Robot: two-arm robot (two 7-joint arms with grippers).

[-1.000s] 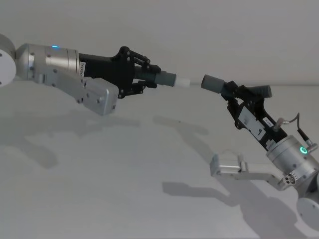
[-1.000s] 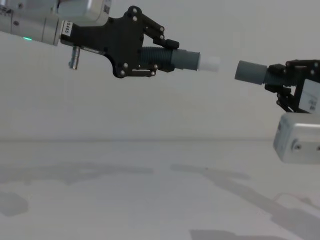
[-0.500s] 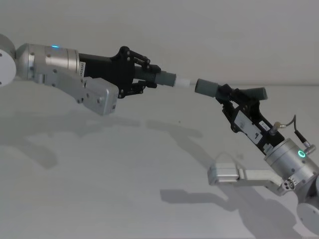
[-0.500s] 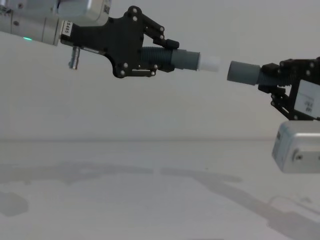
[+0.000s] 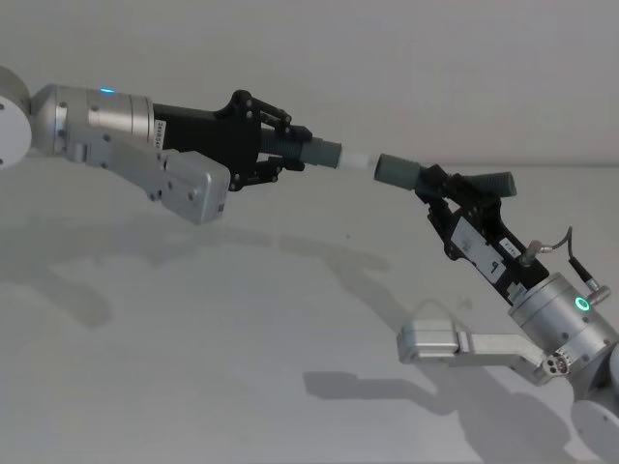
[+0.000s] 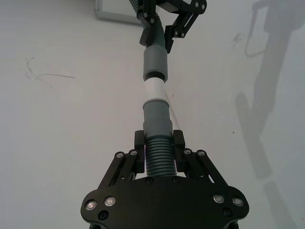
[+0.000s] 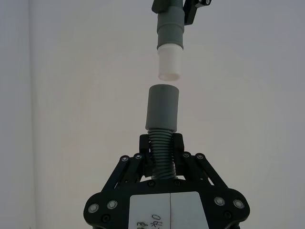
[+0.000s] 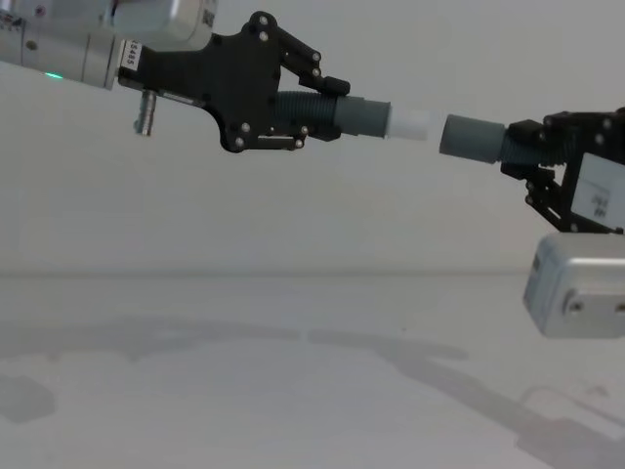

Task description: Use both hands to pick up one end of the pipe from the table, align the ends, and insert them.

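The right gripper [image 5: 447, 187], clamped on its hose [image 8: 522, 145], has moved toward 9 o'clock; its cuff [image 5: 395, 168] now nearly meets the white tip [image 5: 356, 160]. The left gripper [image 5: 282, 145] holds the other hose [image 6: 159, 150], above the table [image 5: 242, 367]. Insertion is next.

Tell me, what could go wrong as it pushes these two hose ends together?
The white tip sits slightly higher than the grey cuff, with a small gap between them, so it may catch the rim instead of entering. Each tool, left and right, grips ribbed hose behind its cuff, which might bend under pressure.
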